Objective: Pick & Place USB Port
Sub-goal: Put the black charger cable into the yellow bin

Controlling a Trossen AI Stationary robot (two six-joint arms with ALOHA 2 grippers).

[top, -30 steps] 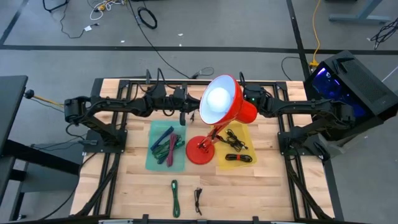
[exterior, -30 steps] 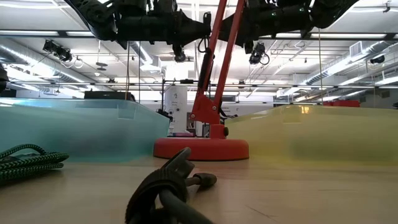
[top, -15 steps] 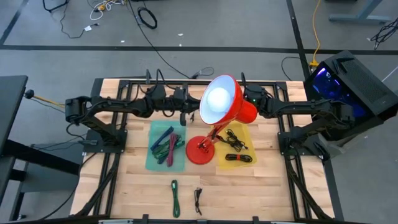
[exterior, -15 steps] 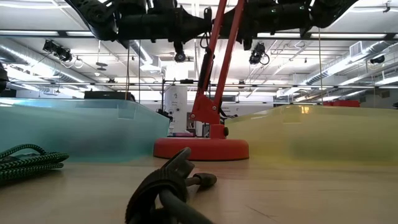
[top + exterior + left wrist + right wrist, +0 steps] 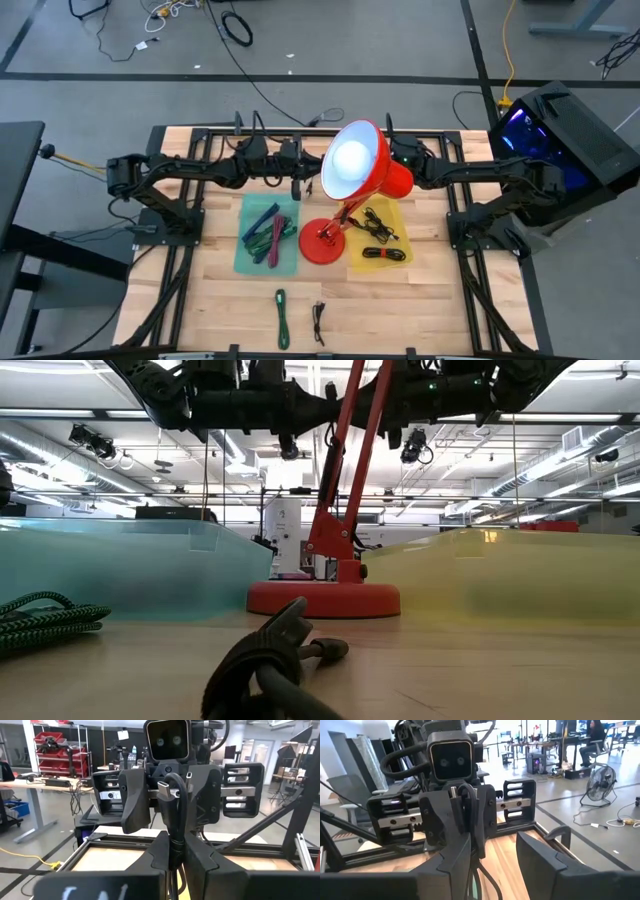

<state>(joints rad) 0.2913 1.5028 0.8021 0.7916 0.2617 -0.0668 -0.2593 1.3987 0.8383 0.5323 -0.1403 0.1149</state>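
My left gripper is raised over the table's far middle, behind the red lamp. It is shut on a black USB cable, whose metal plug points up. My right gripper faces it at the same height, mostly hidden under the lamp shade in the high view. It is open, and its fingers stand on either side of the plug without visible touch. Both arms run along the top of the low view. My left gripper pinches the cable a little below its plug between its two fingers. The fingers are level and point toward the table's right, lying across the cable. The cable stands upright, plug end up, lifted clear of the table, and the rest hangs below the fingers.
A teal tray holds several coloured cables, and a yellow tray holds black ones. The lamp's red base stands between them. A green cable and a black cable lie on the wood near the front edge.
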